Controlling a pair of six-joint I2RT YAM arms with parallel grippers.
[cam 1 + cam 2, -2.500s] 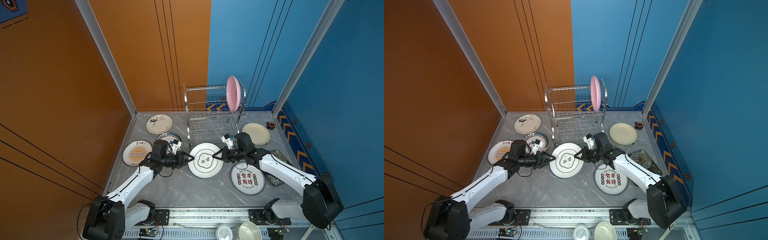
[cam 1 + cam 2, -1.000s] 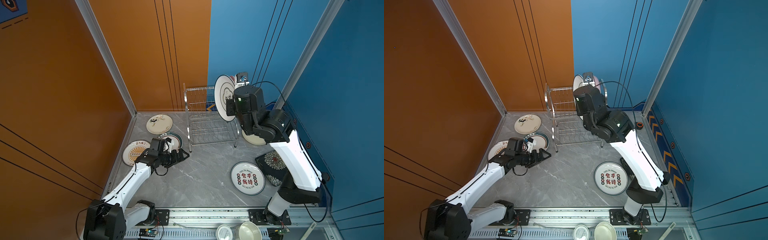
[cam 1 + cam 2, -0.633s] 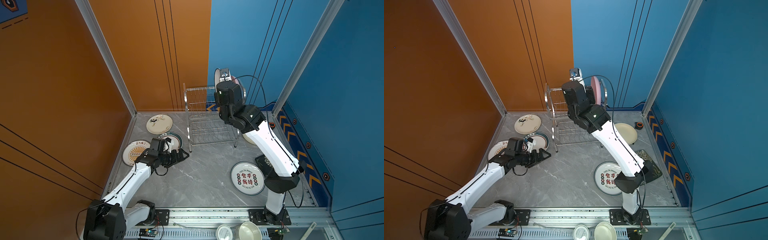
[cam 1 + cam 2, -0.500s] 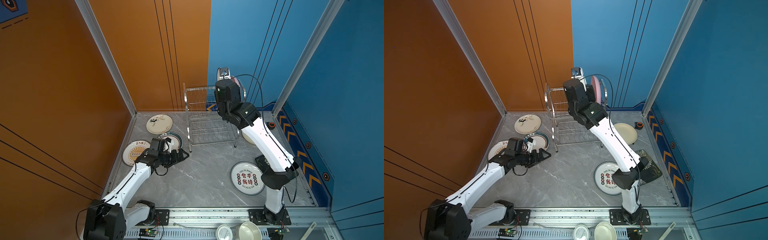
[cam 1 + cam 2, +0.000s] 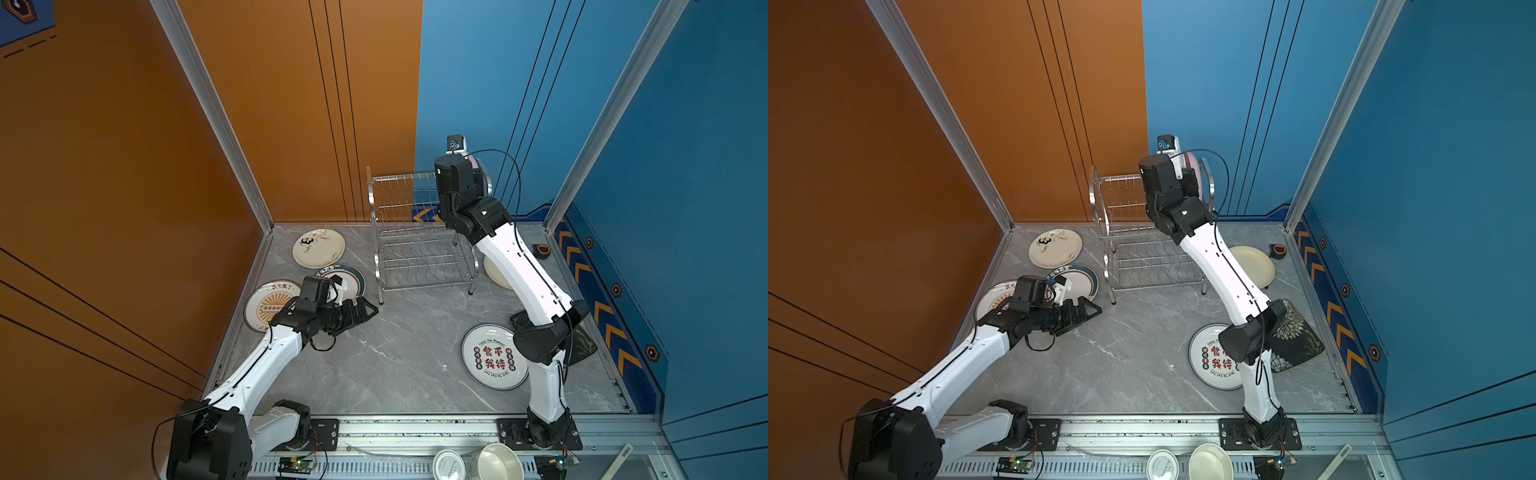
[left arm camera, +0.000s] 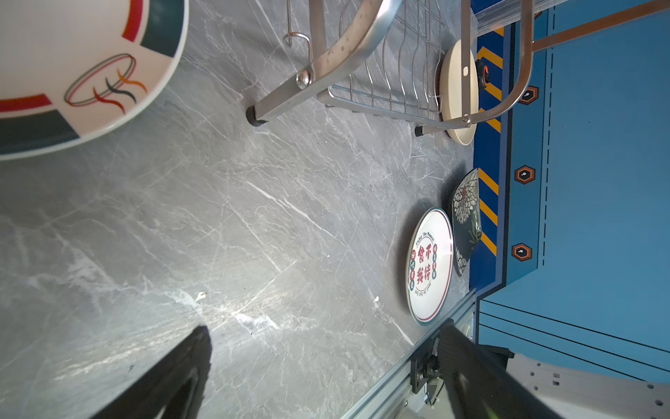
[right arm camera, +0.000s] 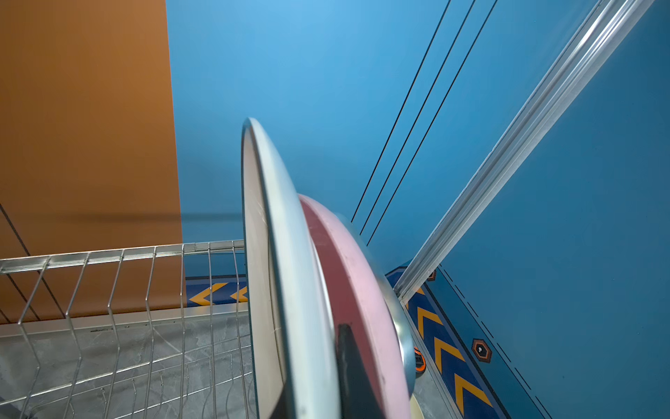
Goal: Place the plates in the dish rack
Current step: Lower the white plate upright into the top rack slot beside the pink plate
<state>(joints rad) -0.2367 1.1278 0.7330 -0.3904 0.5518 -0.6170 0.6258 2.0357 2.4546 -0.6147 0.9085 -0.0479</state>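
Lifted off the worktop (image 5: 395,357) since moments ago, the right claw (image 7: 315,395) grips the dark-rimmed white plate (image 7: 286,254) on edge, face vertical, at the dish rack (image 5: 409,253) top tier, just beside the pink plate (image 7: 362,290). Meanwhile the left claw (image 5: 362,309) gapes empty, low.

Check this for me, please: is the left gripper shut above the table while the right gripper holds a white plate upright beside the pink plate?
Not quite: the left gripper is open, its fingers spread wide in the left wrist view. The rest holds: the right gripper grips the white plate upright beside the pink plate.
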